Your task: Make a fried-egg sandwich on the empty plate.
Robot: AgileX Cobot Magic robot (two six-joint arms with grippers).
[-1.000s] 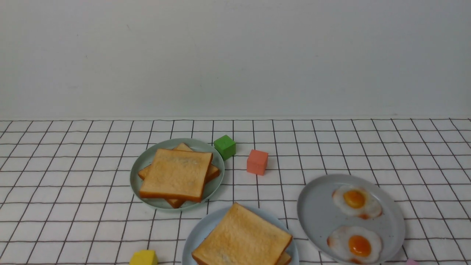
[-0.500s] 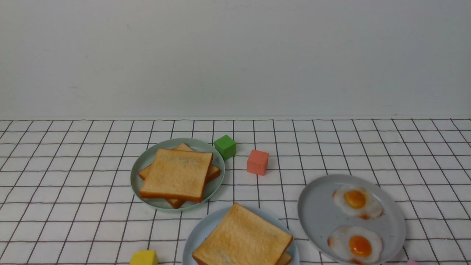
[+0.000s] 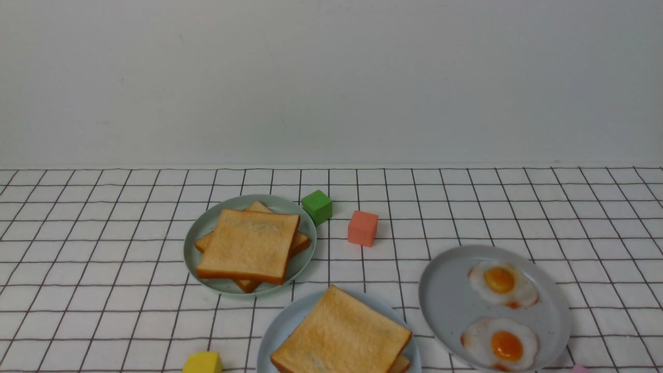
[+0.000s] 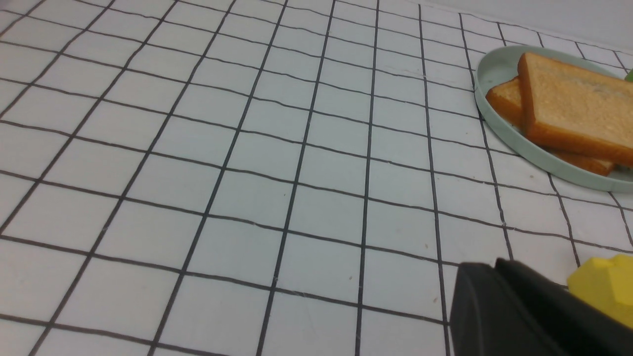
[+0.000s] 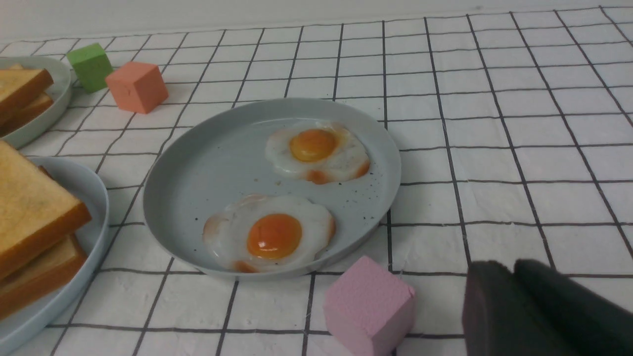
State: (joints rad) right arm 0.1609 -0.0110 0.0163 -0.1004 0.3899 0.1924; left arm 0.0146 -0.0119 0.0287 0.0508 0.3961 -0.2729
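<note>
Right wrist view showed the right gripper [image 5: 514,277] pressed together, gripping nothing, a pink cube [image 5: 368,304] just beside it. Left gripper [image 4: 494,277] likewise closed, near a yellow block [image 4: 606,287].

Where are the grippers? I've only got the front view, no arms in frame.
Observer: The left gripper is low over the checked cloth, right beside the yellow block. Fingers together, nothing held.
Operator: Right one?
Observer: The right gripper hangs low near the grey plate with the two eggs. Fingers together, empty.
Operator: What's the pink sliver at my bottom edge?
Observer: A pink cube standing on the cloth by the grey plate's near rim, between that plate and the right gripper.
</note>
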